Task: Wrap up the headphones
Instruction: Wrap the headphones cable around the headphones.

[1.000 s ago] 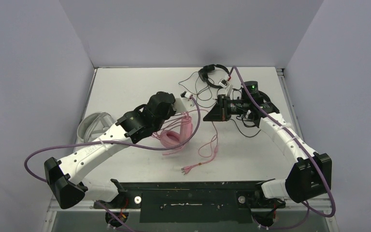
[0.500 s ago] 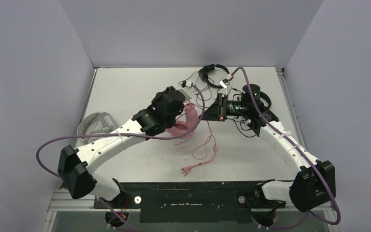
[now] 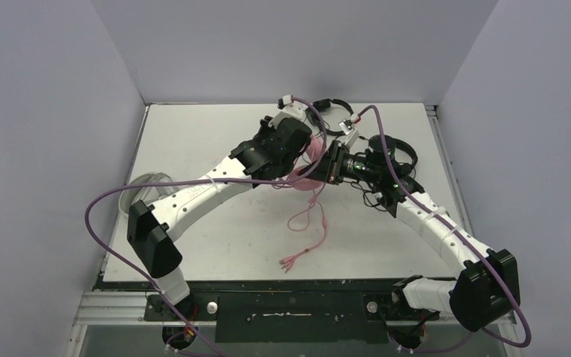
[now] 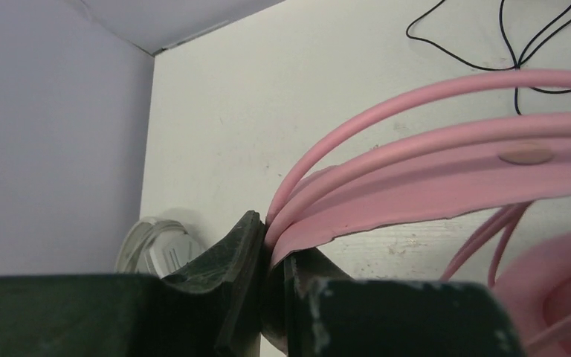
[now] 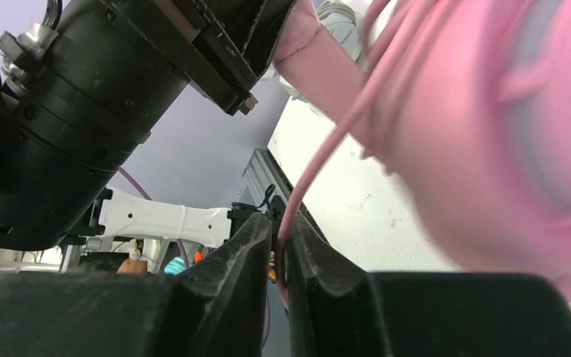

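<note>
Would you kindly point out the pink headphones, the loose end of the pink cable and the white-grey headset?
pink headphones [image 4: 446, 193]: left wrist view, on the flat headband.
pink cable [image 3: 291, 260]: top external view, on its loose plug end.
white-grey headset [image 4: 156, 242]: left wrist view, on its rounded white shell.

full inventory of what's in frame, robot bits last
pink headset: 1, pink, held over far centre of table
pink cable: 1, pink, loops along the band, rest trails onto table
black headsets: 2, black, one at far edge, one right of centre
white headset: 1, white-grey, left edge, partly hidden
table: 1, white
arms: 2, white and black
left end effector: shut on pink headset band and cable
right end effector: shut on pink cable
</note>
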Robot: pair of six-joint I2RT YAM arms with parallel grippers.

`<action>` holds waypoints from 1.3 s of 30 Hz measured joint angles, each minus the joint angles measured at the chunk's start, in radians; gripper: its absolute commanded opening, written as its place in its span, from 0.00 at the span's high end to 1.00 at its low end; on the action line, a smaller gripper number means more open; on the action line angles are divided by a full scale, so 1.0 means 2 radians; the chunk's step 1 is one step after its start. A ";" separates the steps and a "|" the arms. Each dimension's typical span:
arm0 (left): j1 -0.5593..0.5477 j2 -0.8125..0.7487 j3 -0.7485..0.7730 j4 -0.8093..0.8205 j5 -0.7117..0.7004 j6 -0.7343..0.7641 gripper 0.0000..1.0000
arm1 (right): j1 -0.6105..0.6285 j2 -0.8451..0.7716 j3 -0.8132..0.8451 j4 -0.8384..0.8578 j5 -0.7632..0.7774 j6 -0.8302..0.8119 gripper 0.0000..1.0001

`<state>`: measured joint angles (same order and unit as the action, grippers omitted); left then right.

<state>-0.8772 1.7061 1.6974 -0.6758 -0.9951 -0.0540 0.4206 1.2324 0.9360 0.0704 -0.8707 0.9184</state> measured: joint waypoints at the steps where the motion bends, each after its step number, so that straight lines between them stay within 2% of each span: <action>1: 0.000 0.002 0.003 -0.013 0.000 -0.020 1.00 | 0.003 0.000 -0.003 0.005 0.004 0.004 0.78; 4: 0.006 0.004 0.003 -0.035 0.002 -0.075 1.00 | 0.020 0.000 -0.011 0.011 0.026 0.009 0.68; 9: 0.037 0.003 0.003 -0.055 0.035 -0.146 1.00 | 0.061 0.000 -0.013 0.003 0.082 -0.010 0.61; 16: 0.087 -0.039 -0.012 -0.058 0.095 -0.193 1.00 | 0.133 0.000 0.007 -0.055 0.158 -0.072 0.52; 20: 0.107 -0.065 0.001 -0.074 0.125 -0.205 1.00 | 0.149 0.000 0.007 -0.066 0.181 -0.100 0.35; 24: 0.125 -0.069 0.051 -0.104 0.148 -0.208 1.00 | 0.166 -0.012 -0.001 -0.063 0.206 -0.134 0.25; 29: 0.133 -0.073 0.090 -0.130 0.161 -0.208 1.00 | 0.182 -0.079 -0.065 -0.024 0.234 -0.196 0.14; 34: 0.140 -0.073 0.139 -0.170 0.196 -0.208 1.00 | 0.182 -0.150 -0.149 0.029 0.265 -0.258 0.12; 39: 0.159 -0.071 0.201 -0.202 0.237 -0.212 1.00 | 0.182 -0.167 -0.210 0.076 0.299 -0.302 0.05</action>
<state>-0.5594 1.5642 2.0998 -1.0801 -0.5213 -0.4789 0.7853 0.8993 0.5156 0.2234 -0.2718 0.3138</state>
